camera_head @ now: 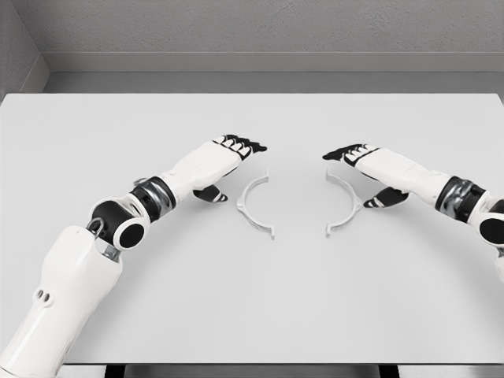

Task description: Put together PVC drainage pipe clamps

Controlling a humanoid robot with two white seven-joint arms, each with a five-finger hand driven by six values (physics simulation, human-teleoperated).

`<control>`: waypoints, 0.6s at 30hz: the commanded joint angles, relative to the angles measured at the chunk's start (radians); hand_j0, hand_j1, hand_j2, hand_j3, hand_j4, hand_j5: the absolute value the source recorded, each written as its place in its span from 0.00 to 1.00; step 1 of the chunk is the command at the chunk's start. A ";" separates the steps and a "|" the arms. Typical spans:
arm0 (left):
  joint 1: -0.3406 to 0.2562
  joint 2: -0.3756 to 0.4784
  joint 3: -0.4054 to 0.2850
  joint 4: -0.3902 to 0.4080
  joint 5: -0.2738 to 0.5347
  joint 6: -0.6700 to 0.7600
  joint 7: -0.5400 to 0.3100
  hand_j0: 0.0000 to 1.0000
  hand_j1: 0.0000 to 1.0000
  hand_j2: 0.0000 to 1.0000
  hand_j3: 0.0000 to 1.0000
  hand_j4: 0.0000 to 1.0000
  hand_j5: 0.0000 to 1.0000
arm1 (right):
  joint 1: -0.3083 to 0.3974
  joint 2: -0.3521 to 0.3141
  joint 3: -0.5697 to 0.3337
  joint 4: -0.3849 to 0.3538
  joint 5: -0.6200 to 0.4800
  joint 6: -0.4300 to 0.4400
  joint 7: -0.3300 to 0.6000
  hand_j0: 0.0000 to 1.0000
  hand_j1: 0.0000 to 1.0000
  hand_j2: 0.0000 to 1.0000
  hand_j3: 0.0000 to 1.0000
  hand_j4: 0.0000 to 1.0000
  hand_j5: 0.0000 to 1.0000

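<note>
Lying between the open left robot hand (228, 153) and open right robot hand (358, 157): two clamp halves (253, 206).

We see two white half-ring clamp pieces lying flat on the table, a little above the middle of the frame and well apart from each other. The left clamp half (253, 206) bulges toward the left of the frame and opens to the right, with a small tab at each end. The right clamp half (345, 201) mirrors it, bulging right and opening left, so the open sides face each other.
</note>
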 commanded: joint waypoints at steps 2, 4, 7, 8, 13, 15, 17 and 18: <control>0.000 -0.001 0.000 0.001 0.003 0.001 0.001 1.00 1.00 1.00 1.00 1.00 1.00 | 0.000 0.000 0.001 -0.011 -0.007 0.003 0.000 1.00 1.00 1.00 1.00 1.00 1.00; 0.000 -0.001 0.000 0.001 0.003 0.001 0.001 1.00 1.00 1.00 1.00 1.00 1.00 | -0.002 0.002 0.013 -0.012 -0.007 0.003 0.000 1.00 1.00 1.00 1.00 1.00 1.00; 0.000 -0.001 0.000 -0.001 0.003 0.001 0.001 1.00 1.00 1.00 1.00 1.00 1.00 | -0.002 0.002 0.013 -0.012 -0.008 0.003 0.000 1.00 1.00 1.00 1.00 1.00 1.00; 0.000 -0.001 0.000 0.001 0.003 0.001 0.001 1.00 1.00 1.00 1.00 1.00 1.00 | -0.002 0.002 0.013 -0.012 -0.008 0.003 0.000 1.00 1.00 1.00 1.00 1.00 1.00; 0.000 -0.004 0.000 0.001 0.003 0.001 0.001 1.00 1.00 1.00 1.00 1.00 1.00 | -0.002 0.003 0.013 -0.014 -0.008 0.003 0.000 1.00 1.00 1.00 1.00 1.00 1.00; 0.000 -0.006 0.000 0.001 0.003 0.001 0.001 1.00 1.00 1.00 1.00 1.00 1.00 | -0.002 0.003 0.013 -0.014 -0.008 0.001 -0.002 1.00 1.00 1.00 1.00 1.00 1.00; 0.000 -0.007 0.000 0.002 0.003 0.001 0.001 1.00 1.00 1.00 1.00 1.00 1.00 | 0.000 0.003 0.015 -0.026 -0.008 0.003 -0.002 1.00 1.00 1.00 1.00 1.00 1.00; 0.000 -0.007 0.000 0.002 0.003 0.001 0.001 1.00 1.00 1.00 1.00 1.00 1.00 | -0.002 0.003 0.015 -0.026 -0.008 0.003 -0.002 1.00 1.00 1.00 1.00 1.00 1.00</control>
